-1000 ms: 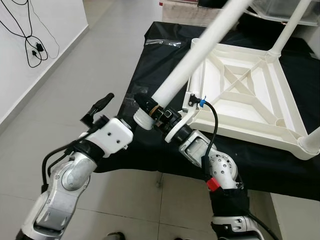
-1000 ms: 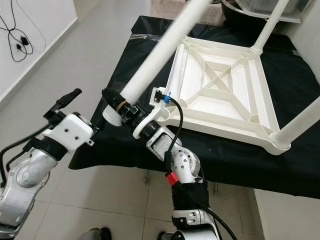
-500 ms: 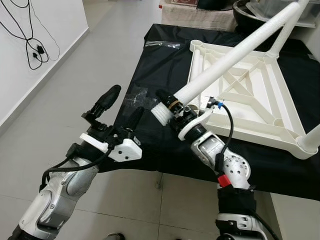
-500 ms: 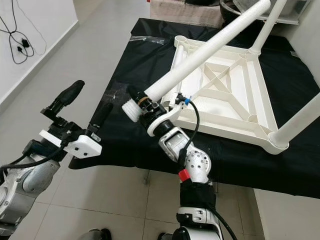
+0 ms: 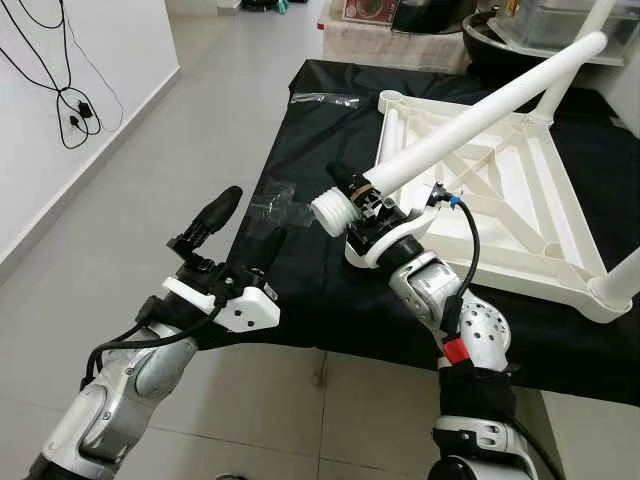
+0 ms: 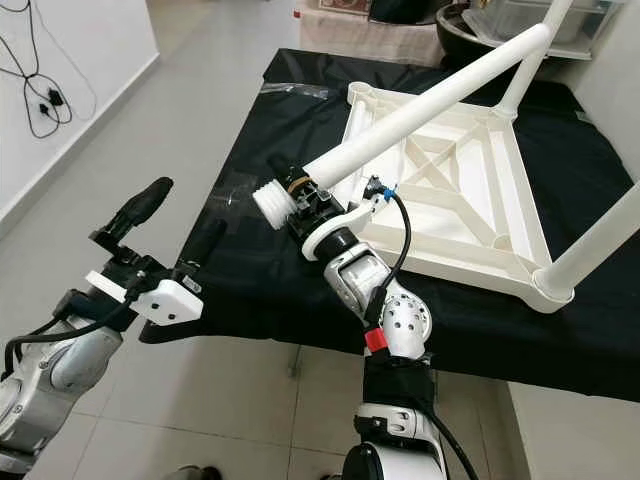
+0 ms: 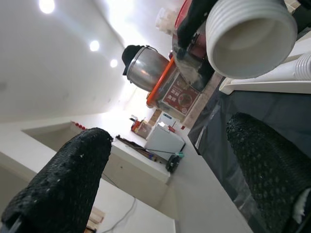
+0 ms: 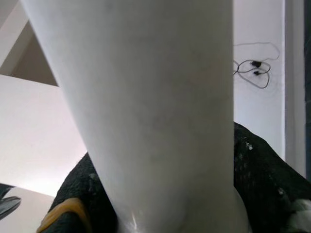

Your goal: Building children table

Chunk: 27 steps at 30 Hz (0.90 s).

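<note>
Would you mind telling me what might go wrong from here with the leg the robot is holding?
1. The right gripper grips the long white table leg near its threaded end only, so the far end could sway and hit the clutter behind the table.
2. The left gripper is open and apart, giving no support.
3. The upturned tabletop lies loose on the black cloth and may slide.

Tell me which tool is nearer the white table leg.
Right. The right tool is clamped on the white table leg near its threaded end; the left tool hangs open, apart, beside that end.
</note>
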Available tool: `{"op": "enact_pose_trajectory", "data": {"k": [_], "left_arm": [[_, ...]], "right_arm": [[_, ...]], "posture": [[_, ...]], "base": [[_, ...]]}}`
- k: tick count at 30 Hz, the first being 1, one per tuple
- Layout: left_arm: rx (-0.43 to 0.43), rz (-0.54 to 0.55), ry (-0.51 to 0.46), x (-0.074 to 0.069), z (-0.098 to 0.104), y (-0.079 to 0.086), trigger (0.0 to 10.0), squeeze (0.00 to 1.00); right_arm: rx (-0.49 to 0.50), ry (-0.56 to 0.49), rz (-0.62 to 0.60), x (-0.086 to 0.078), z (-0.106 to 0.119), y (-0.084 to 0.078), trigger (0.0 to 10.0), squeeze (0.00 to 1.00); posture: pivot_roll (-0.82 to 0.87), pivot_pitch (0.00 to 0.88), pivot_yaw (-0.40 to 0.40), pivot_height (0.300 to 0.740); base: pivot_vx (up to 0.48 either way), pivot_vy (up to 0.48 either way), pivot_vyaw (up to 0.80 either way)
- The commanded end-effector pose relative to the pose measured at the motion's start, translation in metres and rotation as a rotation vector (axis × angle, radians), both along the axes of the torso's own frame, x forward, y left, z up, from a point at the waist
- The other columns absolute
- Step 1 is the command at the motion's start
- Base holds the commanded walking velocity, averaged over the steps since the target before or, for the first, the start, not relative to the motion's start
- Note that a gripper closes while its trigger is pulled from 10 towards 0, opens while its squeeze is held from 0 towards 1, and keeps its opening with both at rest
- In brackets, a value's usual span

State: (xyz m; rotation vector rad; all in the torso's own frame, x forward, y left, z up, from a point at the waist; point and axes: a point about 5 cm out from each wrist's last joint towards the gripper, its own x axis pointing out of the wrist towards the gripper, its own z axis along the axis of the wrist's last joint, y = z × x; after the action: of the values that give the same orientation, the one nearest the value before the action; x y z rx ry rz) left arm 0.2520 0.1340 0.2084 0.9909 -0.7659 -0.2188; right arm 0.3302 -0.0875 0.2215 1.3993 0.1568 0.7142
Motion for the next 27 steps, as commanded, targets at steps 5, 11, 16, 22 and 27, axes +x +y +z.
{"op": "enact_pose_trajectory", "data": {"k": [5, 11, 16, 22, 27], "left_arm": [[-0.170, 0.033, -0.002, 0.006, 0.011, 0.010, 10.0, 0.00], [-0.437, 0.033, 0.026, 0.013, 0.025, 0.015, 10.0, 0.00], [-0.515, 0.018, 0.068, 0.016, 0.024, 0.015, 10.0, 0.00], [-0.495, -0.071, 0.179, 0.010, 0.013, 0.002, 10.0, 0.00], [-0.463, -0.107, 0.247, 0.002, 0.004, -0.003, 10.0, 0.00]], "right_arm": [[0.150, -0.077, 0.147, -0.014, 0.025, 0.030, 0.0, 0.00], [0.167, -0.062, 0.191, -0.022, 0.018, 0.031, 0.0, 0.00], [0.164, -0.053, 0.195, -0.022, 0.015, 0.032, 0.0, 0.00], [0.152, -0.042, 0.190, -0.019, 0.012, 0.031, 0.0, 0.00], [0.152, -0.037, 0.177, -0.015, 0.010, 0.029, 0.0, 0.00]], "posture": [[0.08, 0.100, -0.058, 0.740], [0.08, 0.103, -0.060, 0.740], [0.08, 0.104, -0.058, 0.740], [0.08, 0.112, -0.057, 0.740], [0.09, 0.112, -0.061, 0.740]], "base": [[0.000, 0.000, 0.00], [0.000, 0.000, 0.00], [0.000, 0.000, 0.00], [0.000, 0.000, 0.00], [0.000, 0.000, 0.00]]}}
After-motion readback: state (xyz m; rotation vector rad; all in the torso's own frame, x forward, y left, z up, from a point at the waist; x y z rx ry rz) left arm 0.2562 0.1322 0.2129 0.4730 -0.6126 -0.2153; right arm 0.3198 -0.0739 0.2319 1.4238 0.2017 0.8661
